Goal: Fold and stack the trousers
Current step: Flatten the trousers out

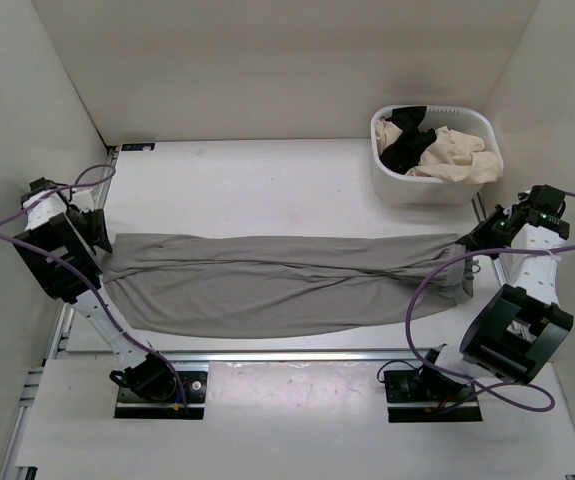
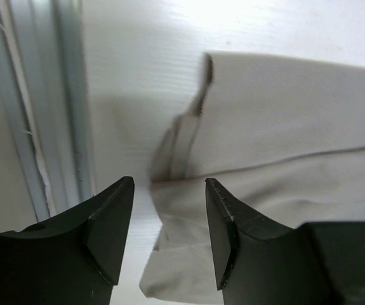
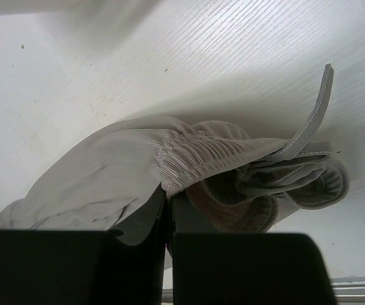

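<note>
In the top view, the trousers (image 1: 287,285) lie stretched full length across the counter (image 1: 267,180), leg ends toward the left hand (image 1: 102,240) and waist toward the right hand (image 1: 472,240), near the white basket (image 1: 422,190) at the far right but apart from it. They look long, thin and limp, so I judge them light but floppy. Lifted by one point they would sag and bunch, so both ends want holding at once.

In the left wrist view, the hand stands partly open, its fingers (image 2: 106,222) on either side of a leg hem (image 2: 182,146) lying on the counter, with nothing visibly pinched. The stitched hem looks the firmest place to take hold at this end.

In the right wrist view, the hand is closed tight on the gathered elastic waistband (image 3: 195,152), the drawstring (image 3: 312,108) trailing loose. The ribbed elastic probably gives a sure purchase, though the cord could snag
</note>
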Tool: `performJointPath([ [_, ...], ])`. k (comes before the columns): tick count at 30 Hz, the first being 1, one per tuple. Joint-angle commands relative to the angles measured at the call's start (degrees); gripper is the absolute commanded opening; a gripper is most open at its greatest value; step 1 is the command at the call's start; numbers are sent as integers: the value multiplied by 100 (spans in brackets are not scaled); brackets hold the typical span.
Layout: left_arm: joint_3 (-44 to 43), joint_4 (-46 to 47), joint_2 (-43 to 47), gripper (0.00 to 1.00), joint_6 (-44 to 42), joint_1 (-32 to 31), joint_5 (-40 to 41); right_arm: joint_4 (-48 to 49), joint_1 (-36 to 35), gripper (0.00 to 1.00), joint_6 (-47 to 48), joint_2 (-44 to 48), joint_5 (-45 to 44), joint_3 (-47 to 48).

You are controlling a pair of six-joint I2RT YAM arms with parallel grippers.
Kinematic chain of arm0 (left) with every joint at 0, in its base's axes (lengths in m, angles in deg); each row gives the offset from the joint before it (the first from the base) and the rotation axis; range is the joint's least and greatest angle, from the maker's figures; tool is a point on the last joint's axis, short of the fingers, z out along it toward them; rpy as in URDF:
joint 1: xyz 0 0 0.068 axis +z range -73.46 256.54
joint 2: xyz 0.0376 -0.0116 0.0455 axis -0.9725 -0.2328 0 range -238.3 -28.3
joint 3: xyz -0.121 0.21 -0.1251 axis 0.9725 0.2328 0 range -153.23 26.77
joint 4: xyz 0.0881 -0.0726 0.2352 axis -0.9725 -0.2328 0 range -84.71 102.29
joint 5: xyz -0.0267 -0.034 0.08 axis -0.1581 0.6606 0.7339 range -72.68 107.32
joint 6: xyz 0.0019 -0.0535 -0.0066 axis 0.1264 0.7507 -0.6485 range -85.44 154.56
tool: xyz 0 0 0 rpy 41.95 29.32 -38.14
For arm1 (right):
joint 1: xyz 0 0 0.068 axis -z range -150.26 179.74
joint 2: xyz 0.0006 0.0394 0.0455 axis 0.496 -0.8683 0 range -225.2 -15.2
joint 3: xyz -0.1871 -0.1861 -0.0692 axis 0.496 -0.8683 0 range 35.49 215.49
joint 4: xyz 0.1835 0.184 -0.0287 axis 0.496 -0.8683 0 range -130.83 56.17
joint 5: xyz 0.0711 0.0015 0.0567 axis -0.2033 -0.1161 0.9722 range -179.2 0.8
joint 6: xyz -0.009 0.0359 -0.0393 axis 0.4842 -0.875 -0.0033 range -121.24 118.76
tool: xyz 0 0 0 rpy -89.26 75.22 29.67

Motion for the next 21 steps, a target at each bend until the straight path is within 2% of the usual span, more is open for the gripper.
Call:
performJointPath([
  [1, -68, 406, -143, 60, 171, 33, 261, -6, 21, 0, 114, -15, 155, 198],
  [5, -157, 406, -276, 59, 224, -29, 463, -6, 21, 0, 114, -15, 155, 198],
  [10, 343, 406, -144, 57, 58, -29, 639, -59, 21, 0, 167, 38, 102, 198],
  [11, 500, 406, -84, 54, 57, -29, 639, -59, 21, 0, 167, 38, 102, 198],
  [13, 555, 406, -83, 32, -4, -29, 447, -59, 21, 0, 167, 38, 102, 198],
  [15, 555, 406, -83, 18, -4, -29, 332, -59, 21, 0, 115, -14, 102, 198],
  [16, 555, 319, -83, 14, -4, -29, 271, -59, 21, 0, 114, -15, 102, 259],
  [21, 196, 73, -83, 14, -4, -29, 51, -59, 21, 0, 114, -15, 155, 365],
])
